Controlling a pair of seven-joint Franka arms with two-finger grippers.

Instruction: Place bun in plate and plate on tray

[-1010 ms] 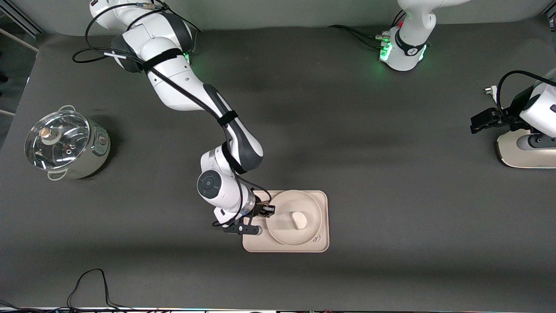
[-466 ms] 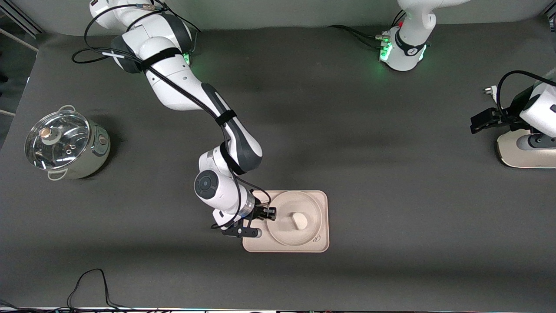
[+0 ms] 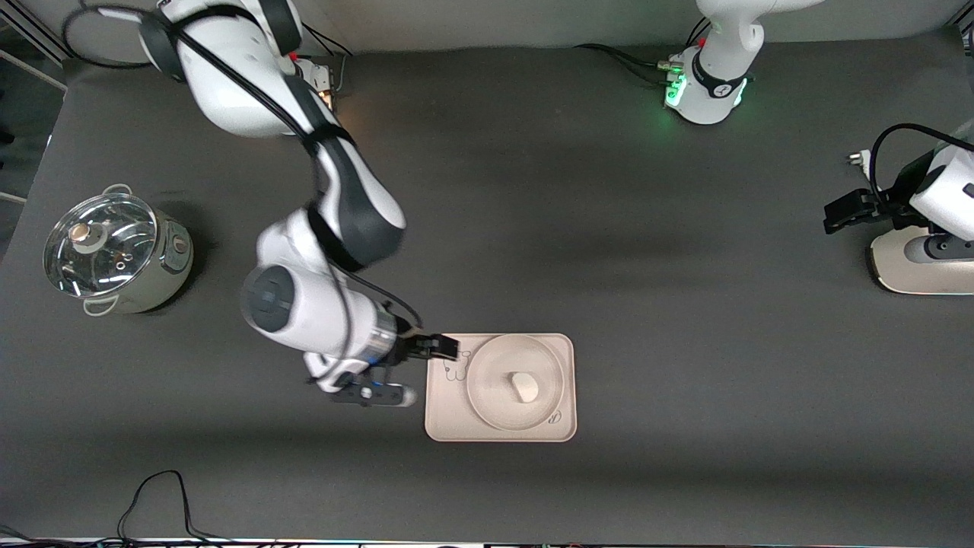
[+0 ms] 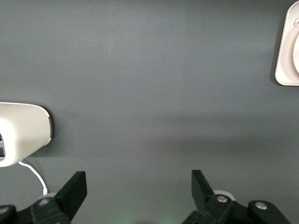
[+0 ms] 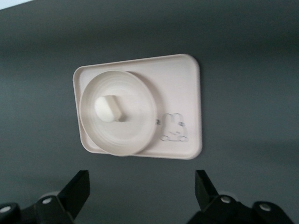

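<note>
The cream tray [image 3: 445, 415] lies near the middle of the table, with its bear drawing showing. The round plate [image 3: 493, 364] sits on it, and the small off-white bun [image 3: 523, 387] lies in the plate. My right gripper [image 3: 443, 349] is open and empty, up in the air over the tray's edge toward the right arm's end. Its wrist view [image 5: 140, 186] shows the tray [image 5: 187, 93], the plate [image 5: 135, 135] and the bun [image 5: 107, 108] below, apart from the jaws. My left gripper [image 3: 843, 215] waits open and empty at the left arm's end [image 4: 139, 186].
A cream electric pot with a glass lid [image 3: 114, 255] stands at the right arm's end. A white appliance base [image 3: 913, 266] sits under the left arm and shows in the left wrist view [image 4: 23, 130]. A tray corner [image 4: 282, 74] shows there too. A cable [image 3: 160, 495] lies at the front edge.
My right gripper has drawn back from the plate's rim toward the right arm's end and risen, uncovering the bear drawing. The plate, bun and tray stay put. The left arm has not moved.
</note>
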